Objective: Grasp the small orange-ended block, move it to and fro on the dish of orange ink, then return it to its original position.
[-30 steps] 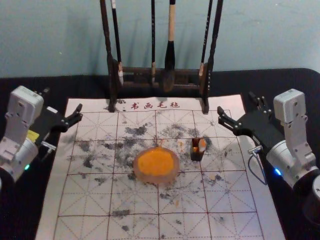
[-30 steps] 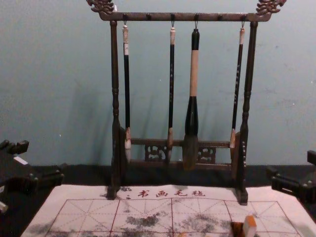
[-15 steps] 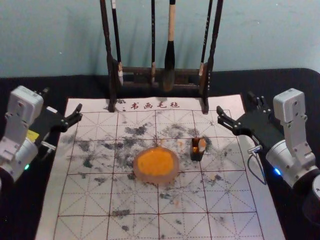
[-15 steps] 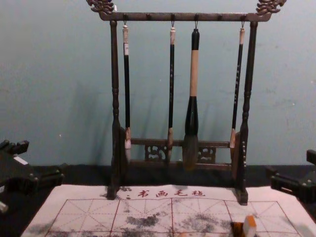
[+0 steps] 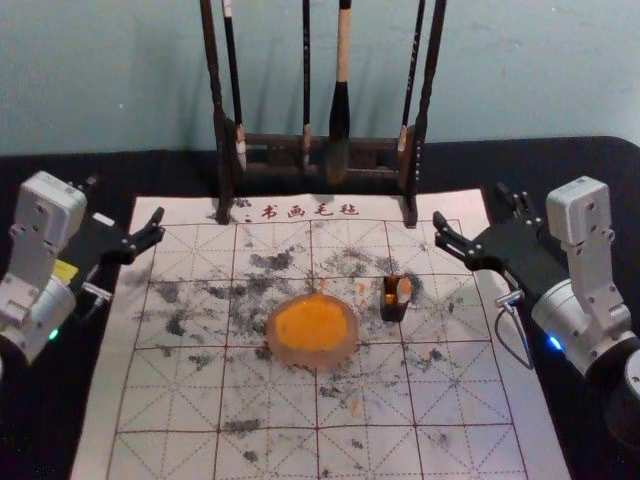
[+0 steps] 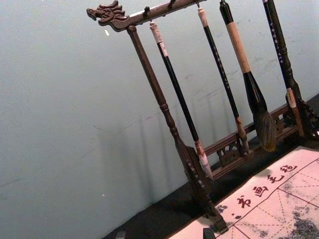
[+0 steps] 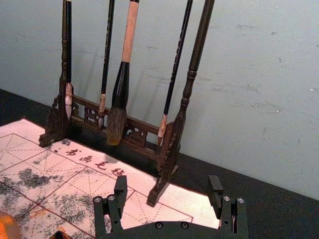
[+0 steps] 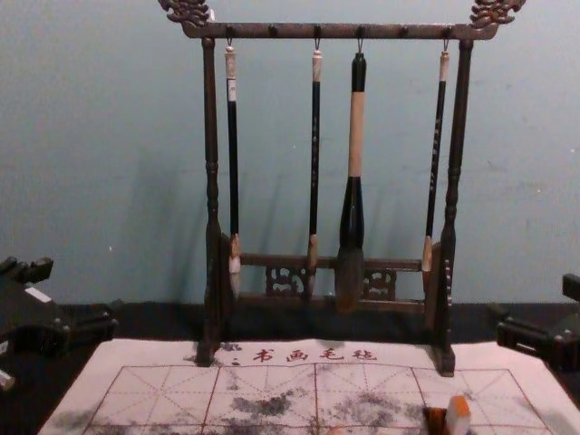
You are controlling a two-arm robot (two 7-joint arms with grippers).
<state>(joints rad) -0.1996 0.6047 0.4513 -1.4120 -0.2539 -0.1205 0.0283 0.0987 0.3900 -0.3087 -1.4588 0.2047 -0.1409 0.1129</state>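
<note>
A: What's the biggest thing there?

B: The pale wall, then the black table, with a white gridded mat across it.

A: And on that?

B: A dark brush rack at the mat's far edge. The chest view gives its top rail with carved ends; the head view gives its feet and lower bar, plus the nearer mat.

A: The grippers?

B: The left gripper is held by the mat's left edge, the right gripper by its right edge. Each has its 2 jaws spread, with nothing between them. The right wrist view puts that pair in the foreground, well apart.

A: Smaller things?

B: 4 brushes hang from the rack, full length in the chest view. Then the round dish with its orange ink, mid-mat in the head view.

A: The block?

B: The orange-ended block is right of the dish and a little farther out, with mat between. It seems to lean inside a small dark holder, though how deep is hard to say.

A: From the right gripper?

B: Left of it and nearer the robot, untouched; the left gripper is well apart, across the dish.
</note>
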